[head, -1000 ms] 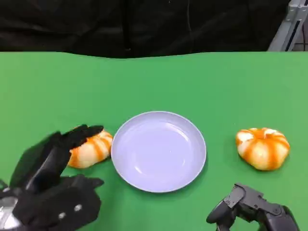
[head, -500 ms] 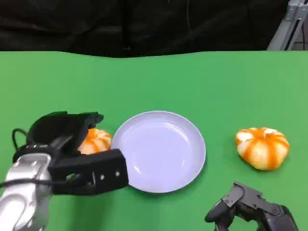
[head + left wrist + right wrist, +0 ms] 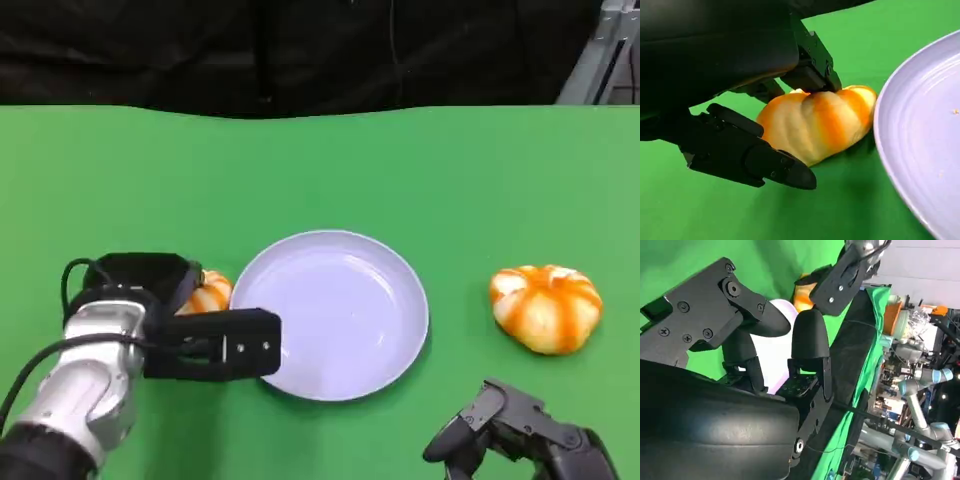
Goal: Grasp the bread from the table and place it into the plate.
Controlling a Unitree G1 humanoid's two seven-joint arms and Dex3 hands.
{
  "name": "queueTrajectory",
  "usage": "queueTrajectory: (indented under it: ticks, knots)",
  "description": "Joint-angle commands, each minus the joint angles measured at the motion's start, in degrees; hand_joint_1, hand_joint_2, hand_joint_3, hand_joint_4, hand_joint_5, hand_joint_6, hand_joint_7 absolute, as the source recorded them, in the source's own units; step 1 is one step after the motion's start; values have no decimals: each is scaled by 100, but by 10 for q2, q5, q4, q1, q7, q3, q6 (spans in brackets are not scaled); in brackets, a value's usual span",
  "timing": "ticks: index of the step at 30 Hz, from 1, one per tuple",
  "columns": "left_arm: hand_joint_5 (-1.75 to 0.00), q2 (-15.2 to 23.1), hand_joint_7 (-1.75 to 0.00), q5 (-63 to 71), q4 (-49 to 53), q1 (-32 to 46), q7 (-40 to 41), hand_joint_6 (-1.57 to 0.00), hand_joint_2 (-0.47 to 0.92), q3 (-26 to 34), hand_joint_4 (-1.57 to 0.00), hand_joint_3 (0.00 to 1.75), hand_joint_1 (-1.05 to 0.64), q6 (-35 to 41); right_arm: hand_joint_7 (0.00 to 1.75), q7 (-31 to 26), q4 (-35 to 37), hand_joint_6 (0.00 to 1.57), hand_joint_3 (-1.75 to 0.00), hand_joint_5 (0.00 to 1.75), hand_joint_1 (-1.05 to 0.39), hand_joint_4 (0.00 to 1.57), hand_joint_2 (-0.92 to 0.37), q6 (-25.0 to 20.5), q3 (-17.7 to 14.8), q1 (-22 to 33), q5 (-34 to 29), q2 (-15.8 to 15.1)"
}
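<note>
A round orange-and-white bread (image 3: 210, 293) lies on the green table just left of the lavender plate (image 3: 400, 290). My left hand (image 3: 190, 335) is down over it and hides most of it in the head view. In the left wrist view the bread (image 3: 820, 122) rests on the cloth beside the plate (image 3: 910, 150). The upper fingers (image 3: 812, 75) touch its far side, and another finger lies along its near side. A second bread (image 3: 545, 307) sits to the right of the plate. My right hand (image 3: 520, 440) stays low at the front right, holding nothing.
The table's far edge meets a black backdrop (image 3: 300, 50). A metal frame (image 3: 600, 60) stands at the back right. In the right wrist view my right hand's fingers (image 3: 810, 340) are in front, with lab equipment and other robot arms (image 3: 920, 390) beyond the table.
My left hand has swung in over the left bread and come down, its fingers now on both sides of it. The plate, right bread and right hand have stayed put.
</note>
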State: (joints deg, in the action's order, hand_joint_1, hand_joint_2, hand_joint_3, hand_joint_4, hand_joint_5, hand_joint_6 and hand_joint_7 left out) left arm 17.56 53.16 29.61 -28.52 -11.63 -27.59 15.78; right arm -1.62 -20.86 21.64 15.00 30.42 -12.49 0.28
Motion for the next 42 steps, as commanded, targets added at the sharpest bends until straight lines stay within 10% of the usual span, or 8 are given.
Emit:
queueTrajectory:
  ticks: [1,2,4,8,15,21,28,42]
  knots:
    - [-35,10,-8,-30,38,15,44,-78,92,1,-85,10,-37,-41,138,-4,-4,67,-118,164,-18,71,-47,-1,0,5,4,-2]
    - [-38,12,-10,-46,44,22,74,-83,92,12,-90,14,-35,-68,138,-4,-4,67,-117,164,-18,70,-47,-1,-1,5,3,-3]
    - [-143,19,-96,-66,50,31,126,-72,92,26,-71,15,-26,-109,138,-4,-4,67,-117,164,-18,71,-47,0,-2,4,3,-4]
    - [-173,29,-171,-78,59,33,172,-59,92,30,-79,15,-18,-143,138,-3,-4,67,-117,164,-18,71,-47,1,-4,4,5,-5]
    - [-175,59,-106,-16,1,31,302,-78,89,35,-86,11,-23,-116,139,0,3,68,-115,163,-19,70,-47,0,-12,-3,11,-8]
    - [-175,43,-171,-35,-12,37,412,-69,91,49,-88,16,-19,-166,139,-1,11,67,-116,163,-16,71,-47,6,-14,-9,12,-11]
    - [-175,5,-175,-112,-77,42,348,-76,42,55,-93,126,-21,-226,139,-2,18,68,-120,163,-13,71,-46,9,-13,-16,10,-12]
    - [-175,-73,-175,-111,-13,-9,278,-76,30,17,-92,128,-17,-240,138,-5,26,68,-121,164,-11,69,-45,7,-12,-22,7,-9]
